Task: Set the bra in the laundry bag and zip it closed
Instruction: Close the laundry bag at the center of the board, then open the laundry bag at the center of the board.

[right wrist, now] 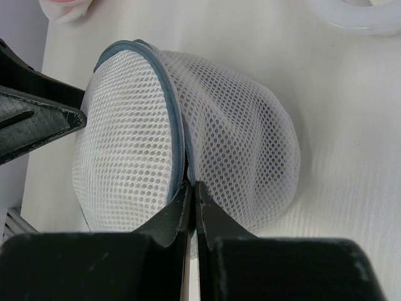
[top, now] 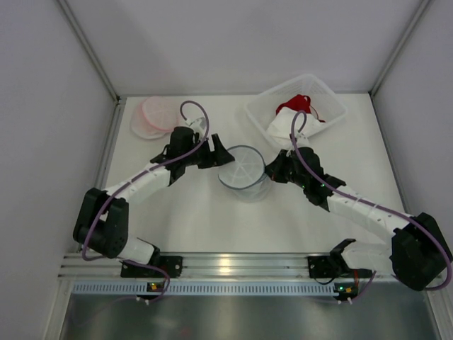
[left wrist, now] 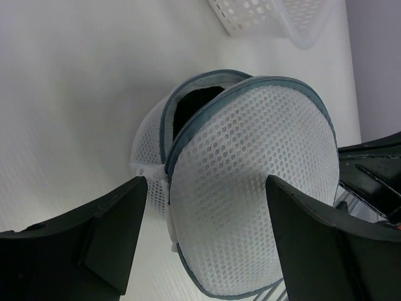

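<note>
The round white mesh laundry bag [top: 244, 170] with a grey zipper edge stands at the table's middle. In the left wrist view the bag [left wrist: 250, 169] has its zipper partly open at the top, and something dark [left wrist: 195, 100] shows through the gap; I cannot tell whether it is the bra. My left gripper [top: 221, 154] is open, its fingers on either side of the bag's left part [left wrist: 207, 188]. My right gripper [top: 272, 170] is shut on the bag's zipper edge [right wrist: 191, 185] on the right side of the bag [right wrist: 138, 144].
A white plastic basket [top: 329, 95] at the back right holds a red garment [top: 297, 105] and white cloth. Pink round pieces [top: 159, 113] lie at the back left. White walls close in the table at left, right and back.
</note>
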